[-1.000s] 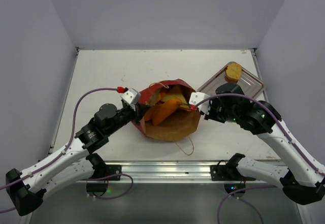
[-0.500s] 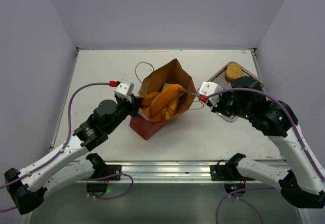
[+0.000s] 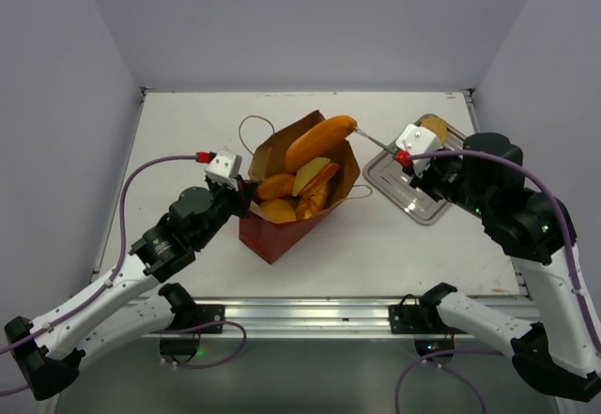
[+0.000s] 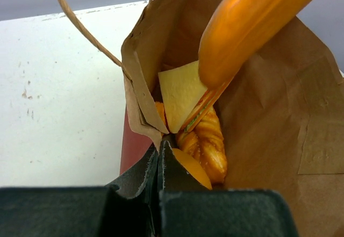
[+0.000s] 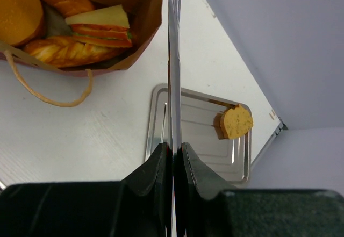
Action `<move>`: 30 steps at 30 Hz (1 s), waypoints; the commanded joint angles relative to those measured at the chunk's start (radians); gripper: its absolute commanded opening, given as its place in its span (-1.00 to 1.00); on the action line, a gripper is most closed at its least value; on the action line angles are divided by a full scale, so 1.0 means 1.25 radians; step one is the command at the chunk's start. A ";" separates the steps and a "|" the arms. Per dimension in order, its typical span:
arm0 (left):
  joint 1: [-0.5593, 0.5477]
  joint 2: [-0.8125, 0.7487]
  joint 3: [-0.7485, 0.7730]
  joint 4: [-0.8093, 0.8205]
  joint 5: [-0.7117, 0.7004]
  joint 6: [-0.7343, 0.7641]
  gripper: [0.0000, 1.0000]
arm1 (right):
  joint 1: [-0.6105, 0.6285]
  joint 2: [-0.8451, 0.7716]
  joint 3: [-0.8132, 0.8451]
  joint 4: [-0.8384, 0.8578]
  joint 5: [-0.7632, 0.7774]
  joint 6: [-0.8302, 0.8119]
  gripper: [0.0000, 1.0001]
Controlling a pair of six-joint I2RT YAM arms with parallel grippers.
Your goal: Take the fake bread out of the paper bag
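Note:
The paper bag (image 3: 278,231), red outside and brown inside, stands open in the middle of the table. It holds several bread pieces, among them a sandwich slice (image 4: 180,89) and a twisted pastry (image 4: 213,143). My left gripper (image 3: 246,194) is shut on the bag's near rim (image 4: 141,116). My right gripper (image 3: 407,158) is shut on thin metal tongs (image 5: 173,59). The tongs' tip grips a long orange loaf (image 3: 322,140), which hangs tilted above the bag's mouth. The loaf also shows in the left wrist view (image 4: 252,16).
A silver metal tray (image 3: 424,198) lies right of the bag, with a round bread slice (image 3: 433,131) at its far end. It also shows below my right gripper (image 5: 204,132). The bag's tan loop handles (image 3: 246,128) hang loose. Grey walls enclose the table.
The bag rose from a tilt to standing. My right gripper moved up and right with the tongs, drawing the long loaf up out of the bag.

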 commanded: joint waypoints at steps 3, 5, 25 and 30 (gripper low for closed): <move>-0.002 -0.015 0.025 -0.007 -0.060 -0.007 -1.00 | -0.026 -0.026 0.081 0.083 -0.002 0.043 -1.00; -0.002 -0.017 0.027 -0.016 -0.065 -0.007 -1.00 | -0.036 -0.031 0.088 0.083 -0.002 0.048 -1.00; -0.002 -0.073 0.012 -0.065 -0.053 0.022 -1.00 | -0.159 -0.083 -0.064 0.250 0.209 0.099 -1.00; -0.002 -0.103 0.005 -0.071 -0.050 0.033 -1.00 | -0.196 -0.097 -0.151 0.276 0.209 0.093 -1.00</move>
